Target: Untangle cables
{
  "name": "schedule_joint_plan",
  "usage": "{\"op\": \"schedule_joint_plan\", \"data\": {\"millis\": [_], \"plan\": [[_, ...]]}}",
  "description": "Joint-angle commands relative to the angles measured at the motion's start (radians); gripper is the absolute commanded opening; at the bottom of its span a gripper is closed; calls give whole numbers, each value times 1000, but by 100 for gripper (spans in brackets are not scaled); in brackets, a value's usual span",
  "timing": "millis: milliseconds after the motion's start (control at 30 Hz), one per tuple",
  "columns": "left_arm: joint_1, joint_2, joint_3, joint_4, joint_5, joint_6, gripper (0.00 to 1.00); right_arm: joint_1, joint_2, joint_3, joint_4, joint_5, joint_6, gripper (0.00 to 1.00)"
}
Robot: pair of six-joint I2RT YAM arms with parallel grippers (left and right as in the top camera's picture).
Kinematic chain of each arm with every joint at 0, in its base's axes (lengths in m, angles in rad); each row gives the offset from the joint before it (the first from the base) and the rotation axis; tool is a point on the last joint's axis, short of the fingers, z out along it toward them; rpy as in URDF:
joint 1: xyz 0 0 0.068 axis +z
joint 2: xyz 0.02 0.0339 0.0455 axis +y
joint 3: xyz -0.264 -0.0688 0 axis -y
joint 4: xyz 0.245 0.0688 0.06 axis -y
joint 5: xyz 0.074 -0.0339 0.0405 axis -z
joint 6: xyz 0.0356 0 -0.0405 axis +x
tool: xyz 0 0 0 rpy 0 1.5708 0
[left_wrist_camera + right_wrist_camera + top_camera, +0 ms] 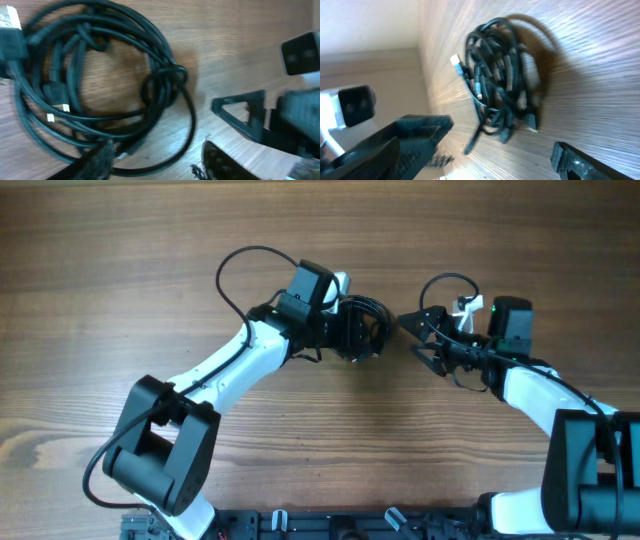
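The cables [372, 312] lie as one tangled coil of thin black cords on the wooden table, between the two arms. In the left wrist view the coil [100, 85] fills the left half, with small silver plug tips inside it. My left gripper [352, 332] sits over the coil's left side. It [160, 167] is open, both fingers above the strands, and a loose loop runs across the gap. My right gripper [423, 340] is just right of the coil, open and holding nothing. In the right wrist view the coil [505, 85] lies ahead of the right gripper [490, 155].
Thicker black wires arch over each arm [240, 265] [445, 280]. The right gripper's finger [245, 112] shows close by in the left wrist view. The left arm's white camera housing [350, 105] appears in the right wrist view. Bare wood table [150, 240] surrounds the coil.
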Motion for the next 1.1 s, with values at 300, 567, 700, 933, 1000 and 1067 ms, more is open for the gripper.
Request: {"op": "schedule_joint_plan", "data": {"millis": [300, 567, 700, 933, 1000, 1067], "plan": [[-39, 9, -8, 72, 210, -243, 56, -18, -11, 2, -291, 596, -187, 100], [-132, 14, -8, -7, -279, -243, 49, 5, -11, 2, -168, 369, -255, 95], [-142, 21, -8, -24, -438, -242, 30, 45, -11, 2, -166, 369, -255, 93], [-138, 21, -8, -44, -547, -113, 11, 113, -11, 2, -116, 369, -255, 76], [-129, 21, -8, -42, -546, -76, 15, 116, -11, 2, -79, 392, -255, 74], [-117, 21, -7, -28, -491, -72, 63, 116, -11, 2, -69, 437, -252, 74]]}}
